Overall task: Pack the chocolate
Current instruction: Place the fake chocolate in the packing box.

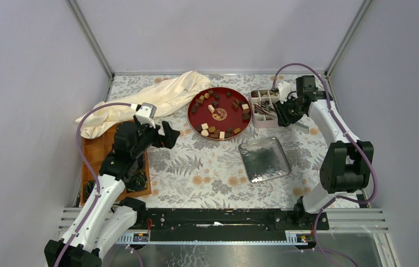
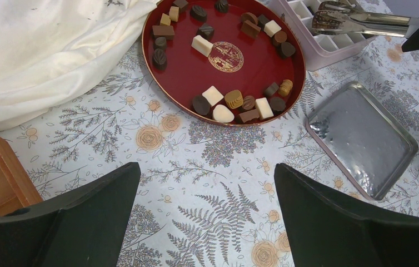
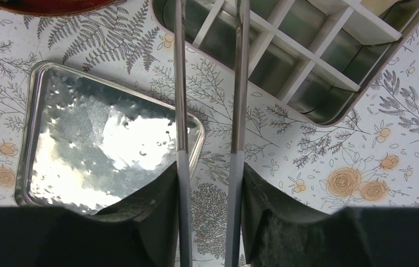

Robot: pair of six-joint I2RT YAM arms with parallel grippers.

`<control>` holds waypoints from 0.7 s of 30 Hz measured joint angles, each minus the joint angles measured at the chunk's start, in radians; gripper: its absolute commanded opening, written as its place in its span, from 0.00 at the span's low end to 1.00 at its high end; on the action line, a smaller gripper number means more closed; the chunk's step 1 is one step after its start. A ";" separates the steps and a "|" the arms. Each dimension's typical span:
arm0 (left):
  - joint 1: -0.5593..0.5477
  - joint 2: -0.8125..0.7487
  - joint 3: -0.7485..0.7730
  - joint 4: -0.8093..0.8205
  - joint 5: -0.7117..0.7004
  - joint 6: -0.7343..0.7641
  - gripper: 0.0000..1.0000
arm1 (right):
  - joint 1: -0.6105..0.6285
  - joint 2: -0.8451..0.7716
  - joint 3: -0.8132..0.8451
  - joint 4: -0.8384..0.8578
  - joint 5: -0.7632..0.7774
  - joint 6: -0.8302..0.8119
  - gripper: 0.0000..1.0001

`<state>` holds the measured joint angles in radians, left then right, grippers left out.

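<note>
Many choc pcs (image 2: pixel 233 99) scattered on red tray (image 2: pixel 196 75), axes mixed, L fingers (image 2: pixel 85 222) spread, R fingers (image 3: pixel 151 214) pinching tongs (image 3: pixel 180 111)

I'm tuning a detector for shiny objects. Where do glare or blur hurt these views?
Right wrist: the metal tray has blown-out white patches and the tongs gleam. Left wrist: the same tray mirrors mottled light, but the chocolates on the red plate are sharp. Top external: even light, soft shadows, chocolates very small.
</note>
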<state>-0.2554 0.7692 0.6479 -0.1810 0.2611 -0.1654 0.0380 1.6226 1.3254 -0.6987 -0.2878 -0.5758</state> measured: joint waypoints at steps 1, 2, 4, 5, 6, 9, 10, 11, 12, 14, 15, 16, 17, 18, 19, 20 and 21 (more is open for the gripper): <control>0.000 0.000 0.000 0.000 0.000 0.000 0.99 | 0.000 0.000 0.000 0.000 0.000 0.000 0.48; 0.000 0.000 0.000 0.000 0.000 0.000 0.99 | 0.000 0.000 0.000 0.000 0.000 0.000 0.49; 0.000 0.000 0.000 0.000 0.000 0.000 0.99 | 0.000 0.000 0.000 0.000 0.000 0.000 0.51; 0.000 0.000 0.000 0.000 0.000 0.000 0.99 | 0.000 0.000 0.000 0.000 0.000 0.000 0.51; 0.000 0.000 0.000 0.000 0.000 0.000 0.99 | 0.000 0.000 0.000 0.000 0.000 0.000 0.51; 0.000 0.000 0.000 0.000 0.000 0.000 0.99 | 0.000 0.000 0.001 0.000 0.000 0.000 0.50; 0.000 0.000 0.000 0.000 0.000 0.000 0.99 | 0.000 0.000 0.001 0.000 0.000 0.000 0.50; 0.000 0.000 0.000 0.000 0.000 0.000 0.99 | 0.000 0.000 0.001 0.000 0.000 0.000 0.50; 0.000 0.000 0.000 0.000 0.000 0.000 0.99 | 0.000 0.000 0.001 0.000 0.000 0.000 0.50; 0.000 0.000 0.000 0.000 0.000 0.000 0.99 | 0.000 0.000 0.001 0.000 0.000 0.001 0.49; 0.000 0.000 0.000 0.000 0.000 0.000 0.99 | 0.000 0.000 0.001 0.000 0.000 0.001 0.49; 0.000 0.000 0.000 0.000 0.000 0.000 0.99 | 0.000 0.000 0.001 0.000 0.000 0.001 0.48; 0.000 0.000 0.000 0.000 0.000 0.000 0.99 | 0.000 0.000 0.001 0.001 -0.001 0.001 0.48; 0.000 0.000 0.000 0.000 0.000 0.000 0.99 | 0.000 0.000 0.001 0.001 -0.001 0.001 0.48; 0.000 0.000 0.000 0.000 0.000 0.000 0.99 | 0.000 0.000 0.001 0.001 -0.002 0.002 0.47; 0.000 0.000 0.000 0.000 0.000 0.000 0.99 | 0.000 0.000 0.001 0.002 -0.003 0.002 0.47; 0.000 0.000 0.000 0.000 0.000 0.000 0.99 | 0.000 -0.002 0.001 0.003 -0.006 0.003 0.46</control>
<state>-0.2554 0.7692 0.6479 -0.1806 0.2611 -0.1654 0.0380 1.6211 1.3262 -0.6960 -0.2943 -0.5724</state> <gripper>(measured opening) 0.986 0.481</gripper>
